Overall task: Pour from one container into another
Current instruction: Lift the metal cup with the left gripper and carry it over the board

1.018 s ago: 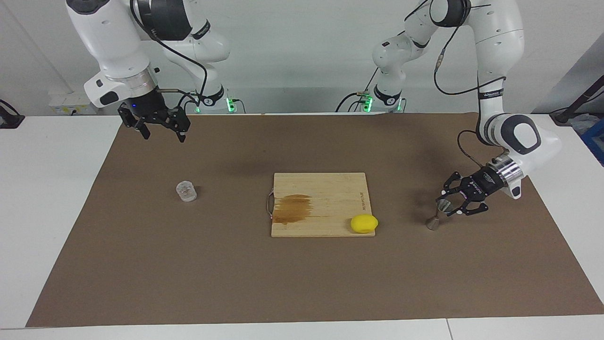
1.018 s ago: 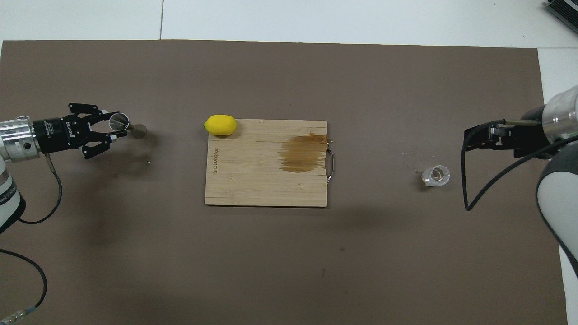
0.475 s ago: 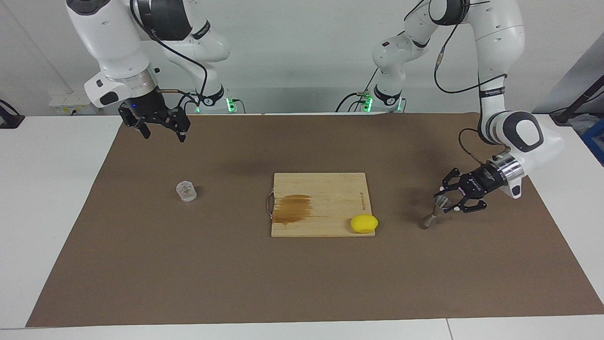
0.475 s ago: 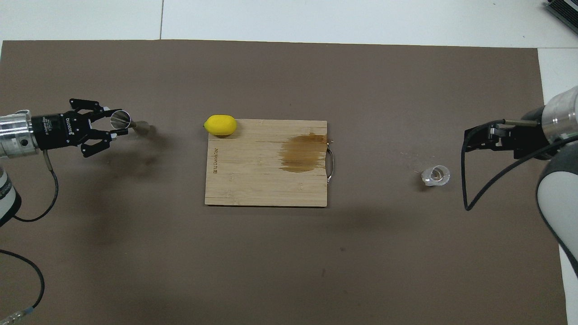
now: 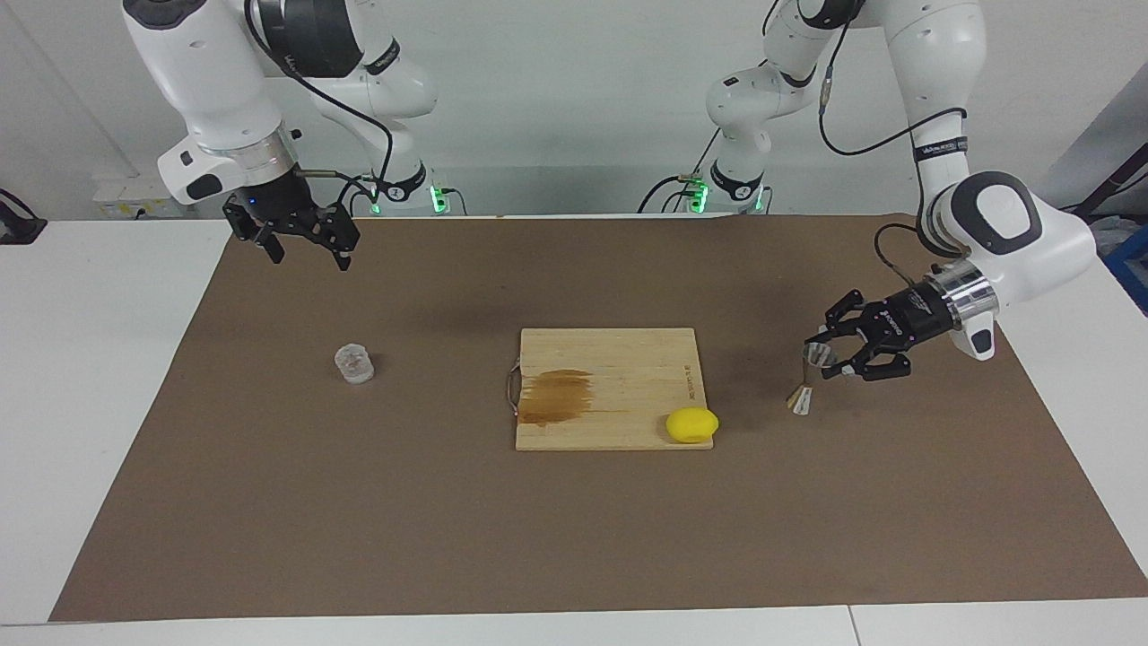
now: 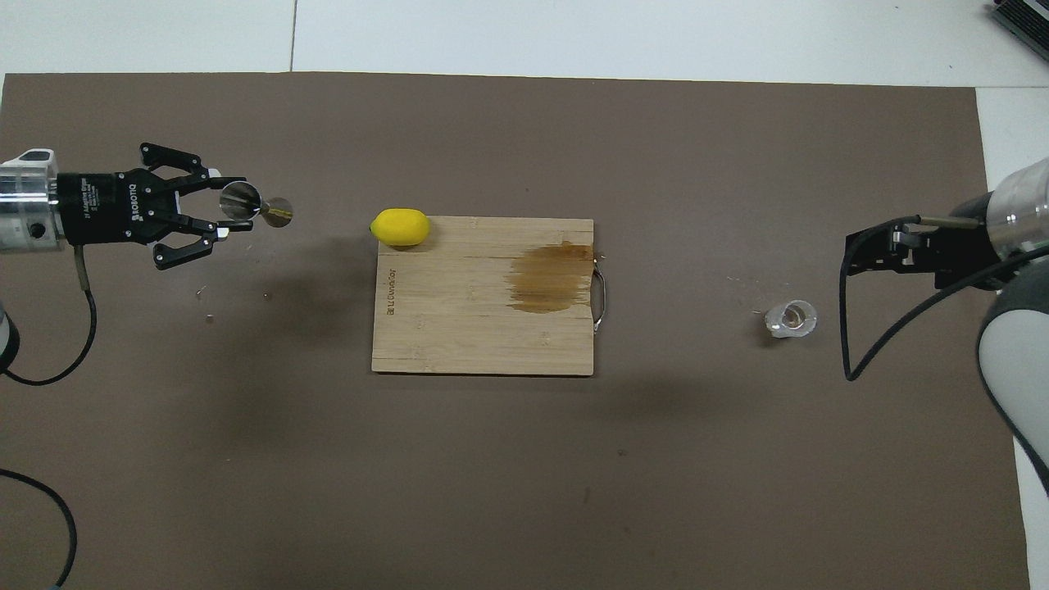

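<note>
My left gripper [image 5: 827, 353] is shut on the upper cone of the silvery hourglass jigger [image 5: 805, 384]. It holds the jigger tilted, clear of the brown mat, over the mat toward the left arm's end from the board. The overhead view shows the left gripper [image 6: 233, 207] and the jigger [image 6: 256, 208] too. The clear faceted glass tumbler [image 5: 354, 363] stands upright on the mat toward the right arm's end; it also shows in the overhead view [image 6: 792, 319]. My right gripper [image 5: 307, 248] hangs open and empty over the mat, nearer the robots than the tumbler, and waits.
A wooden cutting board [image 5: 628, 359] with a brown stain and a metal handle lies mid-mat. A yellow lemon-like lump [image 5: 691, 424] sits at the board's corner nearest the jigger. The brown mat [image 5: 448, 520] covers most of the white table.
My left gripper has lifted the jigger off the mat, tilted it more and carried it a little toward the board. The right arm and the tumbler have not moved.
</note>
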